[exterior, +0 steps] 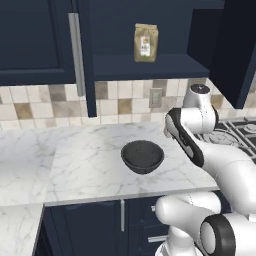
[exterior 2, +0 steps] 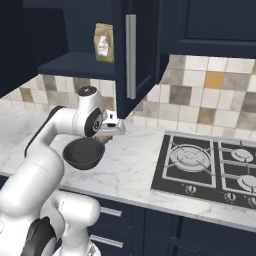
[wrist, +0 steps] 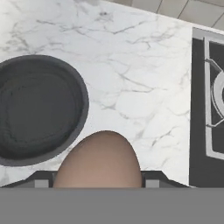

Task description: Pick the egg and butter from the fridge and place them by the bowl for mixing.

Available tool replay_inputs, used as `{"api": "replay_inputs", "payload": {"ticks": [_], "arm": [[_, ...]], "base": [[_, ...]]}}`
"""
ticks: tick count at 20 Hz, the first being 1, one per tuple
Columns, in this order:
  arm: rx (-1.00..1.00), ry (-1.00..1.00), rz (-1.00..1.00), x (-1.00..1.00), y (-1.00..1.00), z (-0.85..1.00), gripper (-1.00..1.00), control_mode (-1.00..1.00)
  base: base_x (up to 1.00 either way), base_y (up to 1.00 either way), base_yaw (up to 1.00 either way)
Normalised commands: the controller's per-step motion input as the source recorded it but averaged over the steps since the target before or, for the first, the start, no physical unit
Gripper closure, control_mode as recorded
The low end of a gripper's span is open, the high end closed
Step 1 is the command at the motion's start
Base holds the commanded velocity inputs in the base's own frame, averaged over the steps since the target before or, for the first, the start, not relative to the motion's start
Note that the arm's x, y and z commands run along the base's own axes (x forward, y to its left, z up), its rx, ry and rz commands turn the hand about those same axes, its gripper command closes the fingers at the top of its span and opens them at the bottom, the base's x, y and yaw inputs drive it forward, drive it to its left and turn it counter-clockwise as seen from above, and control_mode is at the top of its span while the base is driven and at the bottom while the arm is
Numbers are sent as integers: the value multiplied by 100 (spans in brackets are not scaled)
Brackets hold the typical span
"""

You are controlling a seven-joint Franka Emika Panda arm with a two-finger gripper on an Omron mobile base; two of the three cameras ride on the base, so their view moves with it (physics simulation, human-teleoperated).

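You see the egg (wrist: 99, 161) clamped between the two dark finger tips of the gripper (wrist: 99, 177) in the hand view, its tan, rounded body rising between them. The gripper hangs above the white marble counter (wrist: 140, 78), with the egg just beside the bowl (wrist: 37, 109) and apart from its rim. The bowl, round and dark grey, sits on the counter; from the left base view you find it (exterior: 142, 156) in front of the tiled wall, with the arm's white links beside it on the right. In the right base view the bowl (exterior 2: 83, 153) shows just below the wrist, and a bit of the brown egg (exterior 2: 103, 139) peeks out under the hand. The stove (exterior 2: 210, 170) lies on the far side of the egg from the bowl. A tan bag (exterior: 145, 43) stands on the dark shelf above.
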Motion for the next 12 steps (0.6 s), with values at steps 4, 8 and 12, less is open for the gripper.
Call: {"api": "replay_inputs", "payload": {"ticks": [4,8,12], "arm": [[0,0,0,9,-3,-96,100,-100],[-2,0,0,27,-4,-51,100,-100],[0,0,0,44,-15,-13,100,-100]], "base": [[0,0,0],[0,0,0],[0,0,0]]}}
